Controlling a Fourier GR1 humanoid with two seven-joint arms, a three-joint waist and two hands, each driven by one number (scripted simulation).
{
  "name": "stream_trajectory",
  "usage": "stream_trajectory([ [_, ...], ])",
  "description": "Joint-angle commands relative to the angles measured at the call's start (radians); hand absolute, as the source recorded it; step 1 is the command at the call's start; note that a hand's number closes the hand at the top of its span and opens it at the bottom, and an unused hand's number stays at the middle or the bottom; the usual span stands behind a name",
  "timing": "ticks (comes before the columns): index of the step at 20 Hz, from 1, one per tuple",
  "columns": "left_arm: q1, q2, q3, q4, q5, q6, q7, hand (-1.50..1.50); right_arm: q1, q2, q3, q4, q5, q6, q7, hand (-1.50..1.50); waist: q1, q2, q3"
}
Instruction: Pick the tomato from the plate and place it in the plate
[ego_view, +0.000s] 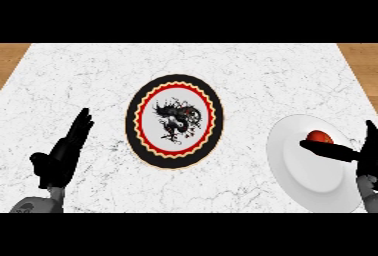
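On the plain white round plate (314, 172) at the right of the white marbled surface (244, 65), the small red tomato (319, 136) lay toward the far side, touched by nothing. The right hand (353, 152) hovered at it with released fingers (325, 149), one digit stretching across just near of the fruit, the rest upright at the view's right edge. The black-rimmed round plate with a red scalloped ring and dark dragon drawing (174, 121) sat at centre, well apart. The left hand (63, 152) rested open at the left. The risk, as I judged it, was that closing from this side could nudge the round tomato so it rolled across the smooth plate, or squirted from the pinch.
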Motion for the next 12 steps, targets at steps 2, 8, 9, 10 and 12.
stream_trajectory([
  [2,0.003,0.016,0.029,-0.002,0.007,-0.045,-0.011,0.0,-0.038,-0.041,0.007,-0.053,0.016,0.101,0.243,-1.5,0.01,0.003,0.002],
  [8,-0.038,-0.027,0.029,0.063,-0.028,-0.04,-0.026,0.0,0.028,-0.028,0.008,-0.056,-0.021,0.177,0.227,-1.5,0.003,0.005,0.002],
  [9,-0.007,-0.013,0.038,0.008,-0.013,-0.052,-0.002,0.0,-0.016,-0.025,-0.014,-0.018,-0.029,0.206,0.23,-1.5,0.013,0.004,0.003],
  [10,0.009,-0.013,0.034,-0.016,-0.029,-0.034,0.015,0.0,0.028,-0.012,-0.028,-0.006,-0.053,0.207,0.166,-1.5,0.011,0.004,0.004],
  [12,0.017,0.0,0.058,-0.021,-0.017,-0.079,-0.01,0.0,-0.025,0.037,-0.029,0.048,-0.036,0.21,0.161,-1.5,0.015,0.005,0.003],
])
